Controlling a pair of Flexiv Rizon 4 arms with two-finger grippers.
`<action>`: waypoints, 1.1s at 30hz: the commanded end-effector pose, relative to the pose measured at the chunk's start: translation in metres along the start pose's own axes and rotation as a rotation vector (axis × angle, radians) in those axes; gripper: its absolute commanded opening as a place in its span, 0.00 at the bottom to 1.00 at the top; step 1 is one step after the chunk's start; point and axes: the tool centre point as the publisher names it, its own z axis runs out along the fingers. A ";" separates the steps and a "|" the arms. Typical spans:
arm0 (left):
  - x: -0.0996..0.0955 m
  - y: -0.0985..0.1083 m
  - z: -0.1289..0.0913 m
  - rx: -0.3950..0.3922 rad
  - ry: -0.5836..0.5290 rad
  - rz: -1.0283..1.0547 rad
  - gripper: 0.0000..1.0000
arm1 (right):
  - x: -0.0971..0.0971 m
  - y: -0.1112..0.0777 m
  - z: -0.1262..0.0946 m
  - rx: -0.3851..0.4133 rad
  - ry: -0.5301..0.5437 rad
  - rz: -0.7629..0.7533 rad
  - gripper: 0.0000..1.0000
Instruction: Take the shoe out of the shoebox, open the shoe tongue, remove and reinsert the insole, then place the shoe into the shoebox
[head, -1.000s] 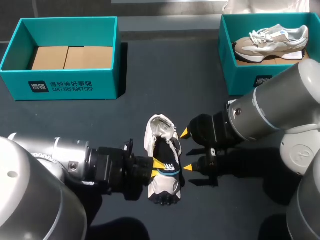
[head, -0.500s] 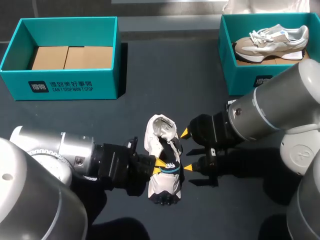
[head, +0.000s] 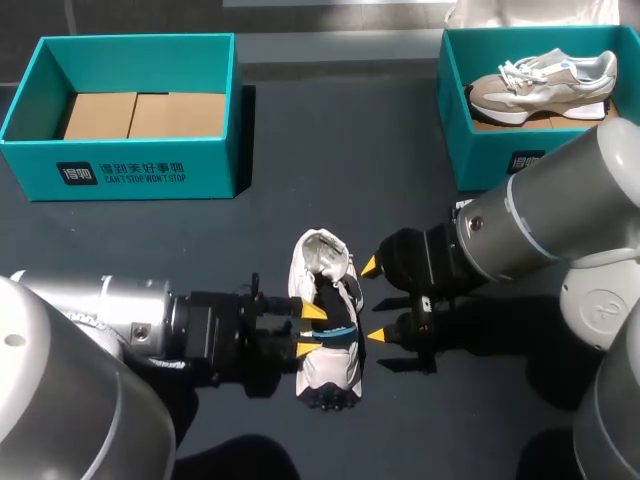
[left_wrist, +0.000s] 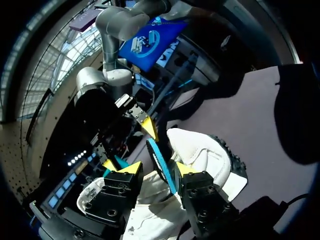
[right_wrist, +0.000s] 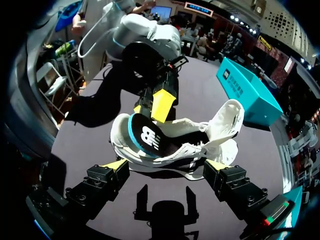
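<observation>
White shoe (head: 328, 368) is out on the dark surface (head: 330, 150), roughly in the middle, well clear of both teal boxes. It's sandwiched between the two arms, left one coming in from one side and right one from the other.

The black tongue (right_wrist: 147, 139) with the teal edge is folded open toward the toe, standing up on its edge. The left gripper (head: 309, 330) is right at it. From the left wrist view the thin teal edge runs up between the two yellow tips, but there's a gap on both sides, so the fingers are spread and not pinching anything.

The right gripper (head: 373, 301) is also wide open, with its tips just beside the shoe's other flank. From its own wrist view the shoe sits just ahead of the spread fingers. Can't really tell if either tip brushes the upper.

The left shoebox (head: 140, 165), at the far side of the surface, just has cardboard (head: 140, 115) on its floor. The right shoebox (head: 480, 150) holds a second, beige-and-white sneaker (head: 545, 82) lying on its side.
</observation>
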 end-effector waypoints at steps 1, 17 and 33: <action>0.000 -0.011 -0.003 0.005 -0.012 0.005 0.38 | 0.002 0.000 0.000 0.000 -0.003 0.000 1.00; 0.002 -0.020 0.000 0.035 0.004 -0.012 0.00 | 0.002 0.000 0.000 0.000 -0.003 0.000 1.00; -0.013 -0.037 -0.008 0.095 0.021 0.014 0.00 | 0.002 0.000 0.000 0.000 -0.003 0.000 1.00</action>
